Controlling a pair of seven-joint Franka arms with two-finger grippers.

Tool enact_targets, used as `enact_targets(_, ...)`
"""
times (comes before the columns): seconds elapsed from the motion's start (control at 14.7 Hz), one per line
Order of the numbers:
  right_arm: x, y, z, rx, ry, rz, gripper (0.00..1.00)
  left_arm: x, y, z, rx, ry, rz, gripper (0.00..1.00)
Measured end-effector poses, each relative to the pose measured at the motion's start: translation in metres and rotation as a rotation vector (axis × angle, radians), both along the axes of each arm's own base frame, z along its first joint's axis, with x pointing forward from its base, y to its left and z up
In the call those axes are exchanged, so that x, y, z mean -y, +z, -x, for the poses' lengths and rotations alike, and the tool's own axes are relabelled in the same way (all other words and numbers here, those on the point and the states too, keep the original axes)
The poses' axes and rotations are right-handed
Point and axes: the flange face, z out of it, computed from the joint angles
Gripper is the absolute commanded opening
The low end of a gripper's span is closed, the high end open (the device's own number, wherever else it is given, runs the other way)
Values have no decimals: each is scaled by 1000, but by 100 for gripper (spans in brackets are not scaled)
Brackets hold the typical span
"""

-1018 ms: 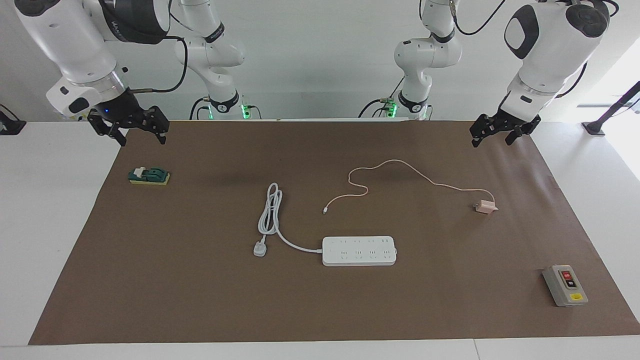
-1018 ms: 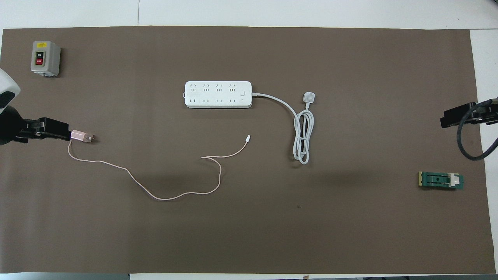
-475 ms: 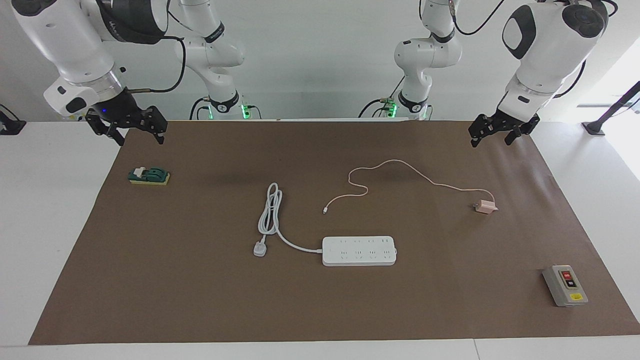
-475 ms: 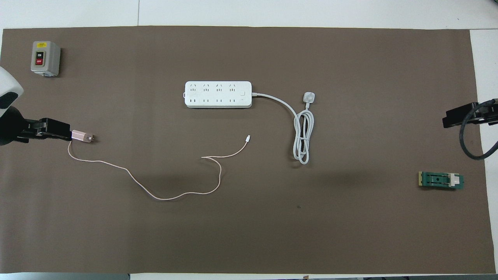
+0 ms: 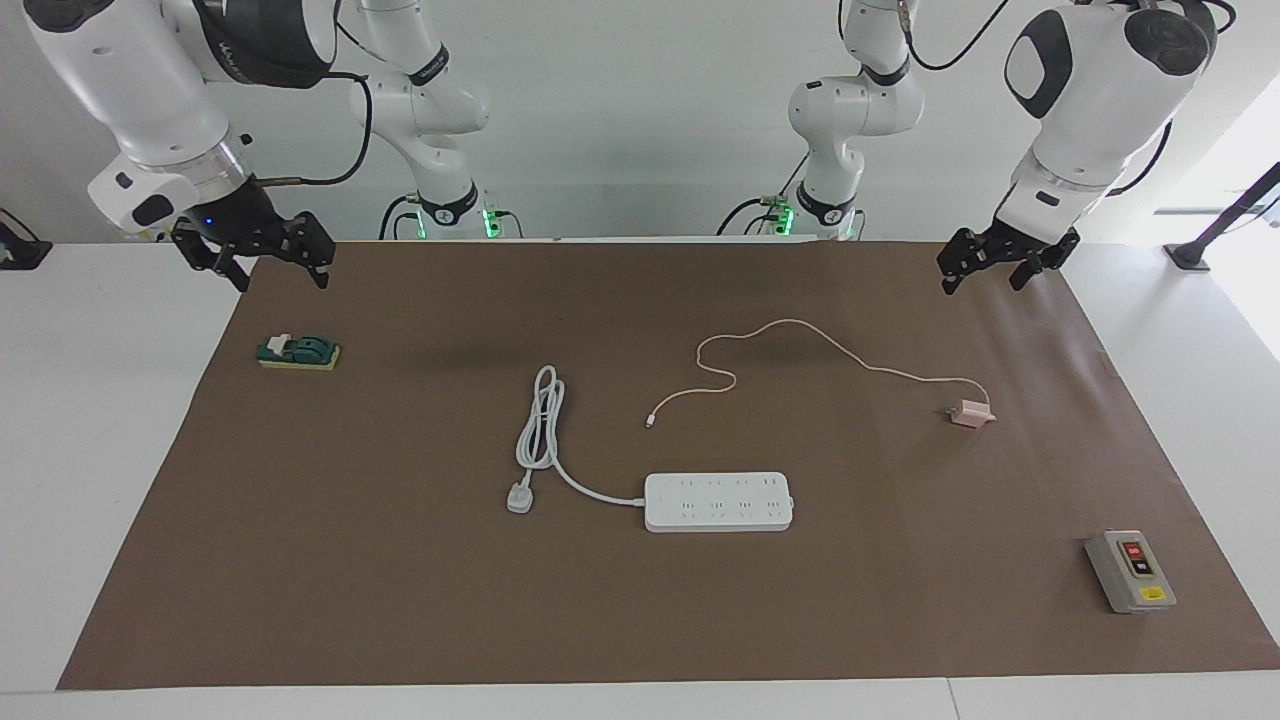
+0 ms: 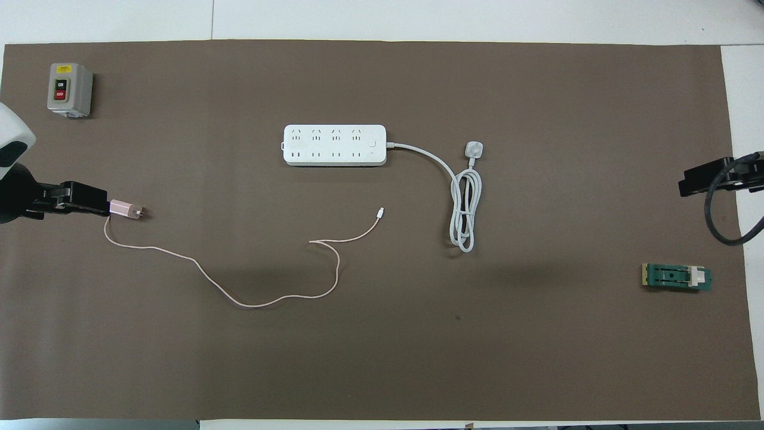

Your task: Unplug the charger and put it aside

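The facing view looks from high across the desk (image 5: 130,480) toward both robots. The overhead view looks steeply down from the robots' end. Both cover the whole brown mat (image 6: 537,358), rotated half a turn.

**Little You Can Read Here**

You will find lettering only on the grey switch box (image 6: 70,89): its black button seems to read "ON" and its red one "OFF", both faint. The yellow label above the buttons is too small to make out. The power strip (image 6: 334,145) shows no readable markings.
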Motion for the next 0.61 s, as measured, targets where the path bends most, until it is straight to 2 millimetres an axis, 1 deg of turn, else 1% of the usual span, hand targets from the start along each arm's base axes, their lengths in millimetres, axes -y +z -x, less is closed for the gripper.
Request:
enact_targets(0.41, 0, 0, 0, 0, 0, 0, 100, 0, 4, -1, 9, 0, 0, 100)
enact_targets(0.61, 0, 0, 0, 0, 0, 0, 100, 0, 3, -2, 6, 1, 1, 100)
